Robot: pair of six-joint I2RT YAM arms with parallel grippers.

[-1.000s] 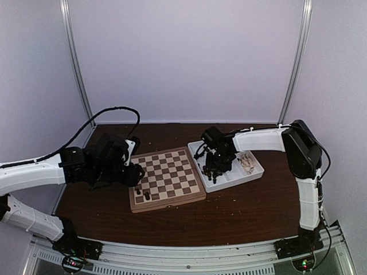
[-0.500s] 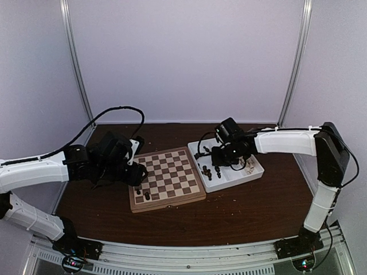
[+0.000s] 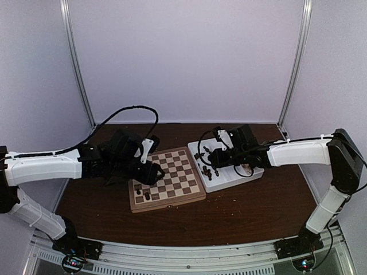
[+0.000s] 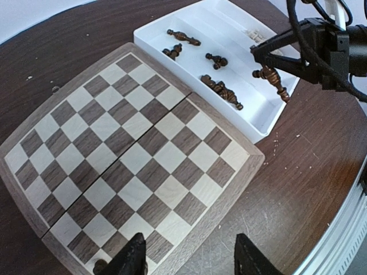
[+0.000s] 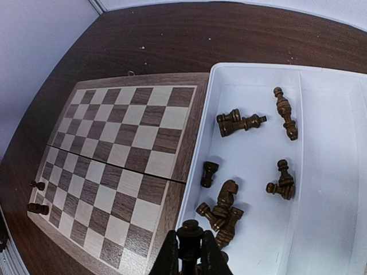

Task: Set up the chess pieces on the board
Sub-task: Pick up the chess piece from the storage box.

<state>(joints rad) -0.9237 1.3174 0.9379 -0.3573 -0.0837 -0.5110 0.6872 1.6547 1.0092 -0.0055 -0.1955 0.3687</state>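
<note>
- Top view: the board (image 3: 172, 179) sits mid-bench (image 3: 246, 213) with a white tray (image 3: 232, 182) just beside its right edge. Only a couple of dark pieces (image 3: 142, 195) stand on it, at the near-left corner, so I'd say setup has barely begun. Pale ones (image 3: 248, 163) lie in the tray's right compartment.
- Left wrist view: the left gripper (image 4: 192, 260) is spread with nothing between its fingers, over the board's left side. Nearly every square is bare.
- Right wrist view: the right gripper (image 5: 189, 255) is pinching one piece (image 5: 190, 232) above the tray's left compartment. A good handful of dark pieces lie loose there.
- No brands, labels or writing I can read in any view.
</note>
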